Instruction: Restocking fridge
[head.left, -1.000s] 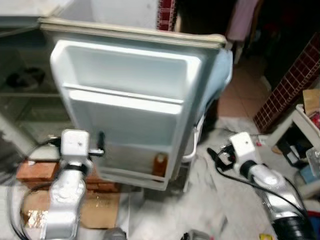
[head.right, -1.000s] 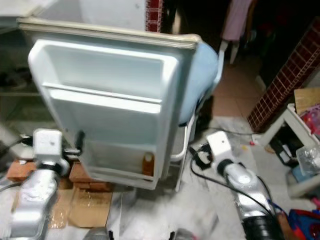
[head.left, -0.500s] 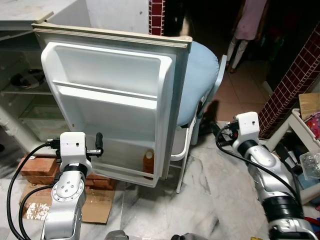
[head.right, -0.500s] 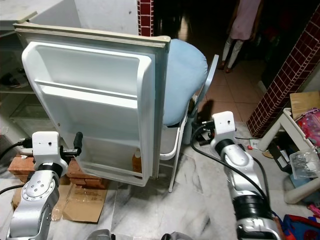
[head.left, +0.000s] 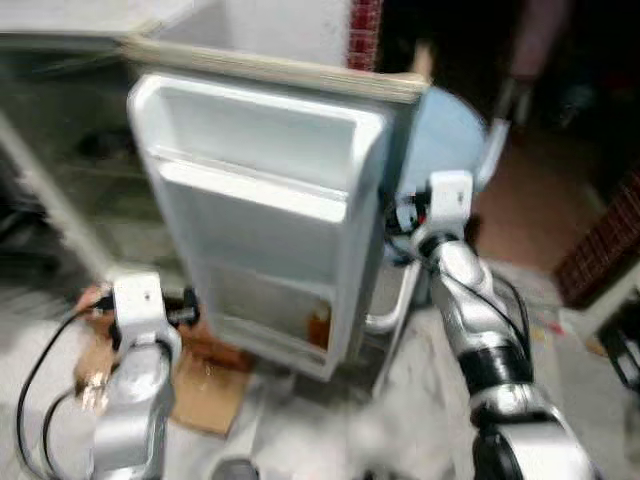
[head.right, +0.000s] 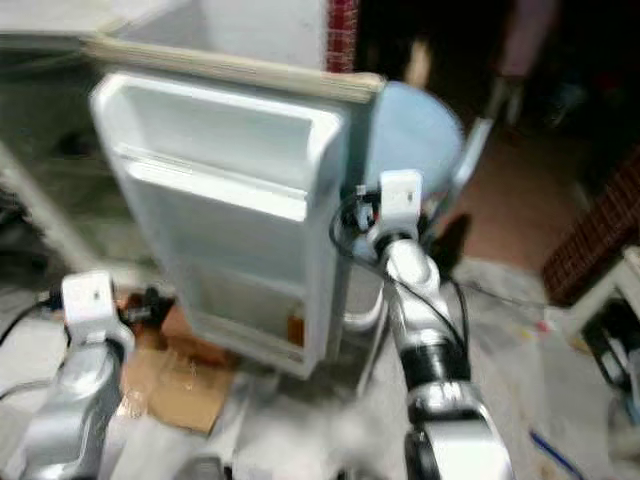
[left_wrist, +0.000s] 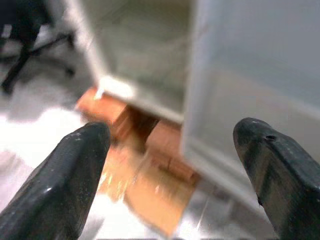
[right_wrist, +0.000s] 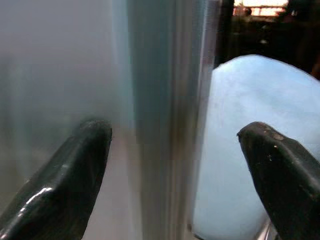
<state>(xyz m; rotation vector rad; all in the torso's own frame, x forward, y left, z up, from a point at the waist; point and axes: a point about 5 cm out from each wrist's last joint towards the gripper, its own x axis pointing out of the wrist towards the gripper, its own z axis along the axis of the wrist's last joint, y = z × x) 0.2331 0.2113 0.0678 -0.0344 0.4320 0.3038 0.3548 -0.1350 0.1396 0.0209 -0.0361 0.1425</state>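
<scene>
The white fridge door stands open, its inner shelves facing me. An orange bottle sits in the lowest door shelf. My right gripper is raised to the door's free edge and is open, one finger on the inner side and one on the outer side by the blue cushion. Low on the left, my left gripper is open and empty, pointing at the door's lower corner and the bricks beneath the fridge. The picture is blurred.
A chair with a blue cushion stands right behind the door. Flattened cardboard lies on the marble floor by the bricks. The fridge cabinet with its shelves is at the left. A brick-tiled wall runs at the right.
My right arm has swung up and left from beside the chair to the door's free edge. The left gripper has dropped a little away from the door. The camera has also shifted.
</scene>
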